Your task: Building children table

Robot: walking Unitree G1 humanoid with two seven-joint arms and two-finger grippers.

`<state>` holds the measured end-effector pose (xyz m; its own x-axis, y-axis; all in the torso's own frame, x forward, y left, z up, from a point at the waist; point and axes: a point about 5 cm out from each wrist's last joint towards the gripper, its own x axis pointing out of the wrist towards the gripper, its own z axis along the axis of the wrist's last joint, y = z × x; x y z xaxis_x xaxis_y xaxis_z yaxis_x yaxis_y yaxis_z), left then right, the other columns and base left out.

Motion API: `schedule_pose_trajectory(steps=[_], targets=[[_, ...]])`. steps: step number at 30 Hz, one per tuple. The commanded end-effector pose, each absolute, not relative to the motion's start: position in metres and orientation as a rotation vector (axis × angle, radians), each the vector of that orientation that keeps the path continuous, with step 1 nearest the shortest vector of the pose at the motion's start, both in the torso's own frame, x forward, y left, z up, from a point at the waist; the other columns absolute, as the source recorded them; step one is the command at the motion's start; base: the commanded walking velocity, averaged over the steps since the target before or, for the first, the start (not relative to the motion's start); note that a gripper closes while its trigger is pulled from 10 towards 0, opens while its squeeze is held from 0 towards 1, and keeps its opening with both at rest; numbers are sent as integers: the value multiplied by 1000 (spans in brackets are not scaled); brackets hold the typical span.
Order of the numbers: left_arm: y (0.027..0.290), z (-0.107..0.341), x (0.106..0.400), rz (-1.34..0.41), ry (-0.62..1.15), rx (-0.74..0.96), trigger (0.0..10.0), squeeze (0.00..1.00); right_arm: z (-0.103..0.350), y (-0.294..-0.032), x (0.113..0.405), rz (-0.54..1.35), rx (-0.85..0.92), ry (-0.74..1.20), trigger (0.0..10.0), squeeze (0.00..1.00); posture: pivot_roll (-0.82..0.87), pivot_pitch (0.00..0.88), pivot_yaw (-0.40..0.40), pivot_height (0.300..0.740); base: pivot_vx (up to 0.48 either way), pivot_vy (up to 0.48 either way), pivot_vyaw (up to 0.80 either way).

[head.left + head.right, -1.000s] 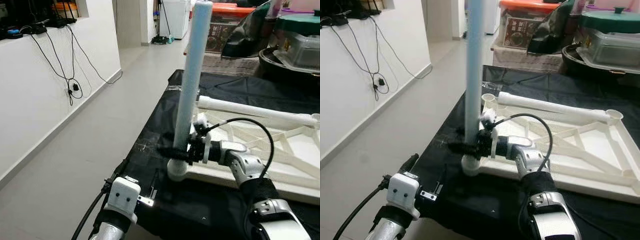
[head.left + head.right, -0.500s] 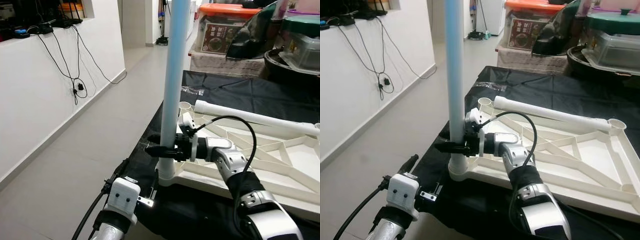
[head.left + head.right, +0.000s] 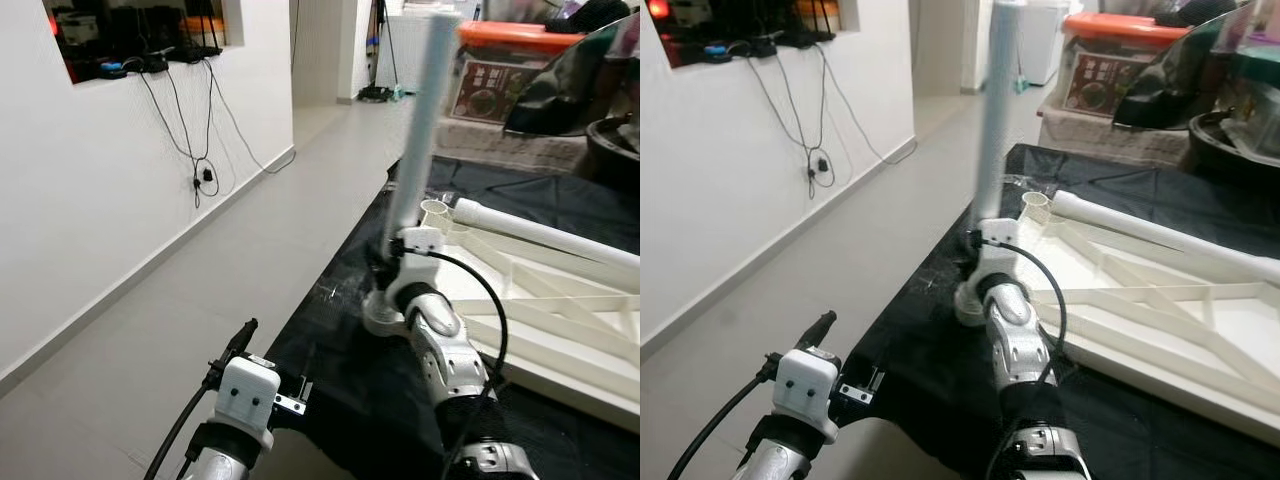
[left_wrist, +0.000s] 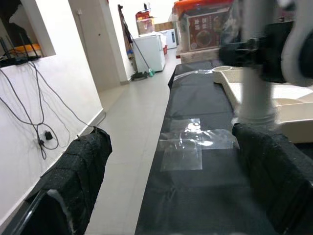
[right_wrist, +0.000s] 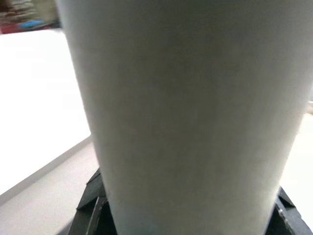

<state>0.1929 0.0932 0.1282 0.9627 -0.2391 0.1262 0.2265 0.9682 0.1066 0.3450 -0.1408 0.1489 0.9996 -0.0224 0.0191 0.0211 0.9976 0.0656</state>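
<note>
A: Two padded black fingers (image 4: 78,171), rough and foam-like, stand spread wide on the left gripper (image 4: 171,191), with bare black cloth (image 4: 195,196) showing between them. In the head views its white, boxy wrist housing (image 3: 248,388) sits lowest and nearest, over the pale tiled floor (image 3: 200,300) at the near corner of the cloth.

B: And on the cloth just past it?

A: A crinkled patch of clear tape (image 4: 188,142), glossy against the matte fabric. Then comes the right arm (image 3: 445,350), silver and jointed, with a thin black cable looping off it.

B: What is the right gripper (image 3: 385,270) doing?

A: It is clamped round the table leg (image 3: 415,120), low on the shaft. The right wrist view has the smooth, pale, round tube pressed close between the dark fingers (image 5: 90,205).

B: Describe the leg.

A: A long, plain cylinder, whitish with a faint blue cast, a little blurred. It stands nearly upright, leaning slightly, its foot seated in the round socket (image 3: 378,318) at the near corner of the upturned tabletop (image 3: 560,330).

B: And the tabletop?

A: White moulded plastic, lying underside up on the black cloth, ribbed with crossing diagonal struts. A second leg (image 3: 545,230), another white tube, lies flat along its far edge beside an open ring-shaped socket (image 3: 434,210).

B: Further back?

A: A clear storage box with an orange lid (image 3: 505,60), and on the left a white wall (image 3: 100,200) with black cables (image 3: 200,150) hanging from a recessed shelf.
</note>
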Motion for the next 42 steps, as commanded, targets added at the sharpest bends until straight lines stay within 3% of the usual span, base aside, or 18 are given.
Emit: schedule_pose_trajectory(steps=[1, 4, 5, 9, 10, 16, 17, 20, 21, 22, 23, 24, 26, 28, 31, 34, 37, 42], targets=[[93, 121, 193, -236, -106, 102, 10000, 0, 136, -162, 337, -186, 104, 44, 0, 0, 88, 0, -22, 740, 0, 0, 0], [93, 121, 193, -234, -108, 101, 10000, 0, 127, -165, 330, -301, 112, 117, 0, 0, 80, 0, -25, 740, 0, 0, 0], [93, 121, 194, -235, -107, 101, 10000, 0, 127, -161, 333, -271, 111, 117, 10000, 0, 80, 0, -25, 740, 0, 0, 0], [93, 121, 194, -236, -108, 101, 10000, 0, 133, -147, 336, -210, 117, 81, 10000, 0, 76, 0, -18, 740, 0, 0, 0], [93, 121, 194, -236, -108, 101, 10000, 0, 138, -140, 338, -158, 130, 39, 10000, 1000, 76, 0, -18, 740, 0, 0, 0], [93, 121, 195, -236, -107, 100, 10000, 0, 146, -137, 340, -128, 119, -16, 10000, 1000, 78, 0, -20, 740, 0, 0, 0], [93, 121, 195, -236, -107, 100, 10000, 0, 152, -133, 345, -82, 128, -47, 10000, 0, 82, 0, -21, 740, 0, 0, 0], [93, 121, 195, -235, -107, 99, 10000, 0, 161, -130, 352, 19, 149, -90, 10000, 0, 82, 0, -21, 740, 0, 0, 0], [93, 121, 195, -234, -107, 98, 10000, 0, 169, -128, 358, 156, 180, -119, 10000, 0, 80, 0, -18, 740, 0, 0, 0], [93, 121, 195, -234, -107, 98, 10000, 0, 169, -128, 358, 156, 180, -119, 10000, 0, 80, 0, -18, 740, 0, 0, 0], [93, 122, 195, -234, -108, 97, 10000, 0, 176, -127, 362, 321, 199, -137, 10000, 0, 84, 0, -21, 740, 0, 0, 0], [93, 122, 195, -234, -108, 97, 10000, 0, 176, -127, 362, 321, 199, -137, 10000, 0, 84, 0, -21, 740, 0, 0, 0], [92, 122, 196, -235, -109, 95, 10000, 0, 182, -123, 358, 681, 199, -105, 10000, 0, 82, 0, -22, 740, 0, 0, 0], [92, 122, 196, -235, -109, 95, 10000, 0, 182, -123, 358, 681, 199, -105, 10000, 0, 82, 0, -22, 740, 0, 0, 0], [92, 121, 196, -237, -107, 94, 10000, 0, 179, -120, 348, 968, 182, -8, 10000, 0, 82, 0, -22, 740, 0, 0, 0], [92, 122, 196, -237, -106, 93, 10000, 0, 175, -117, 343, 1098, 154, 41, 10000, 0, 86, 0, -24, 740, 0, 0, 0], [93, 124, 198, -235, -112, 93, 10000, 0, 162, -112, 331, 1412, 36, 159, 10000, 0, 96, 0, -29, 740, 0, 0, 0], [93, 124, 198, -234, -114, 95, 10000, 0, 162, -108, 336, 1449, 24, 169, 10000, 0, 96, 0, -29, 740, 0, 0, 0]])
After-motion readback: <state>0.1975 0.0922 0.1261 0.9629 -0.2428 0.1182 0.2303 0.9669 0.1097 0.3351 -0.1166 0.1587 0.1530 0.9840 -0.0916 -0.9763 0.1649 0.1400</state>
